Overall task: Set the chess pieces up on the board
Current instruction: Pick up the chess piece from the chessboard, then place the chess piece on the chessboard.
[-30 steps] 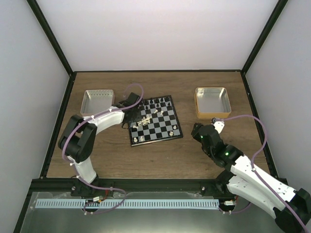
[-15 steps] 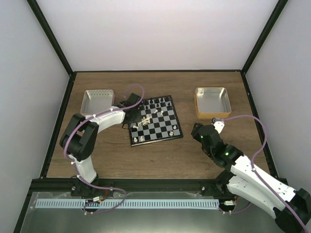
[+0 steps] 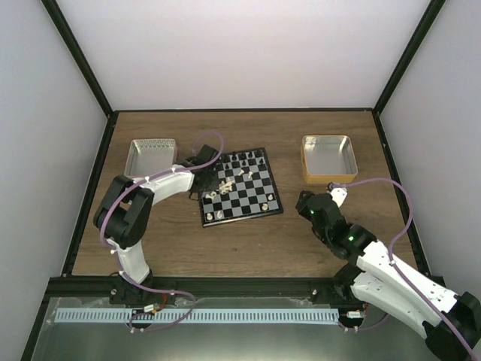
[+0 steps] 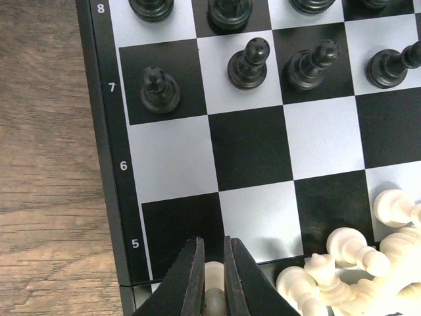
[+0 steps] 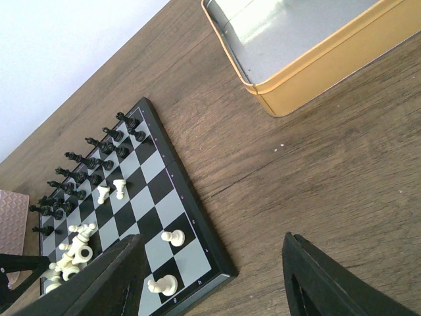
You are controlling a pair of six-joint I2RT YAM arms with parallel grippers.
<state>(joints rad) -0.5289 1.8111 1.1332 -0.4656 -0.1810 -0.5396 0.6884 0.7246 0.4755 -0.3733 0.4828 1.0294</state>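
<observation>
1. Pinching one cream piece [image 4: 212, 289], the left gripper [image 4: 212, 253] has its fingers [image 4: 192, 276] closed on it, at 6 o'clock in the wrist view.
2. The other chess pieces [image 4: 348, 273] lie heaped at 4 o'clock, just beside the grip. Black pieces [image 4: 248, 62] stand at 12 o'clock.
3. The board [image 3: 239, 188] lies on the table [image 3: 225, 248].
4. The right gripper [image 5: 210, 276] hangs open and empty, at 3 o'clock from the board.
5. Best handling: lift straight up, clear of the heap, and keep the piece upright.
</observation>
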